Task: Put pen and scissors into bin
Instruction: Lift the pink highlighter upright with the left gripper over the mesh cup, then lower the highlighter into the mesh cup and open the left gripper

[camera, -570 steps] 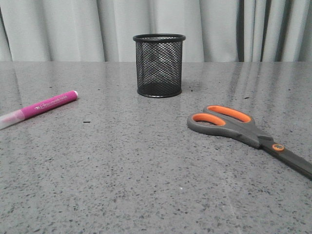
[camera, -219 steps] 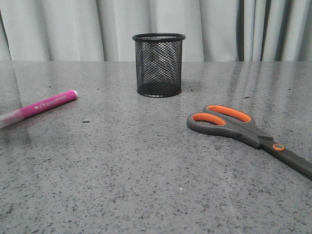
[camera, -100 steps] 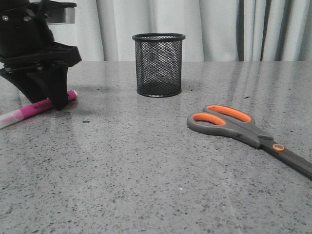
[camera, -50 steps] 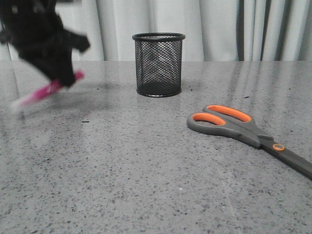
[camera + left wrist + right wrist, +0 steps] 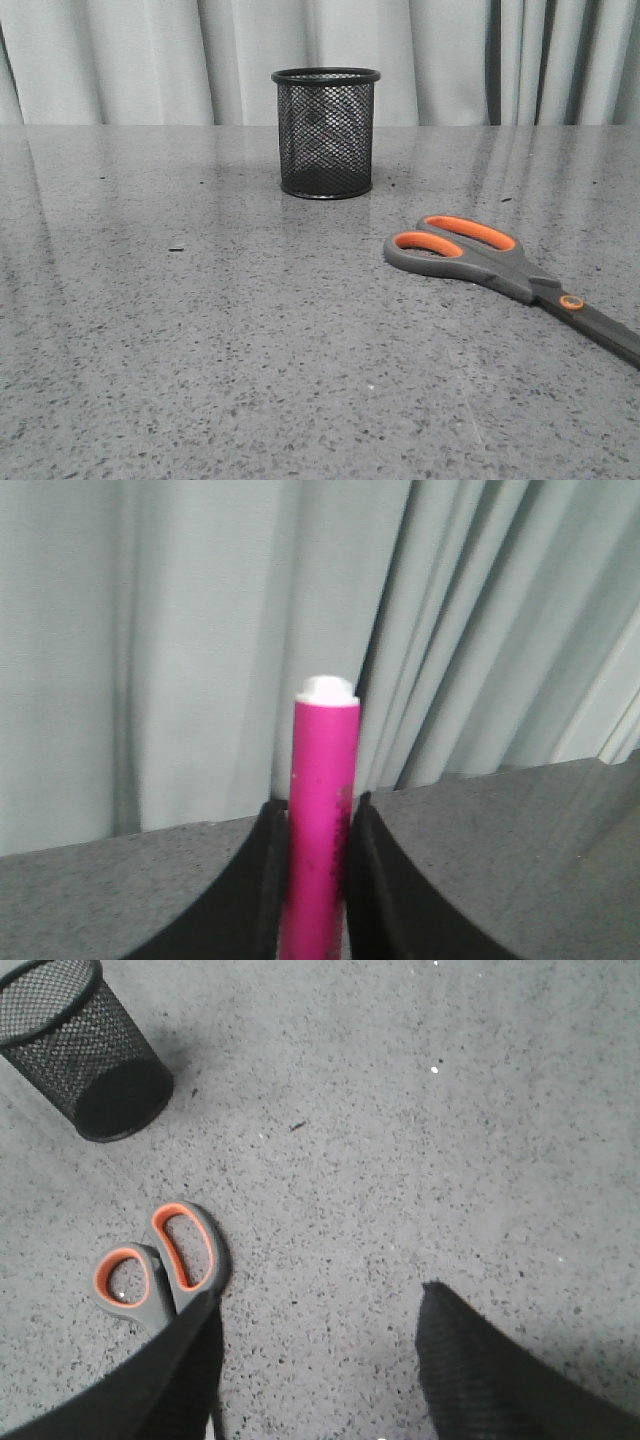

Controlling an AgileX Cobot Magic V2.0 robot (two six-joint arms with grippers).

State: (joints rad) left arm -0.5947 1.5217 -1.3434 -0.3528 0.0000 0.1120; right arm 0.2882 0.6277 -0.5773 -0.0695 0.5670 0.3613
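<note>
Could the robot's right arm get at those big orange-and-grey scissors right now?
Probably yes: the right end effector hangs open above the large orange-and-grey scissors, which lie flat on the speckled grey table with nothing over them.

Grey speckled stone table (image 5: pixel 250 350) w/ pale pleated curtains (image 5: pixel 150 60) behind.

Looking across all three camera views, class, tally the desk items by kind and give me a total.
Pens: 1, the pink pen gripped in the left gripper, off the table.
Scissors: 1, the scissors lying flat on the table.
Bins: 1, the black mesh bin standing upright.
Total: 3
</note>
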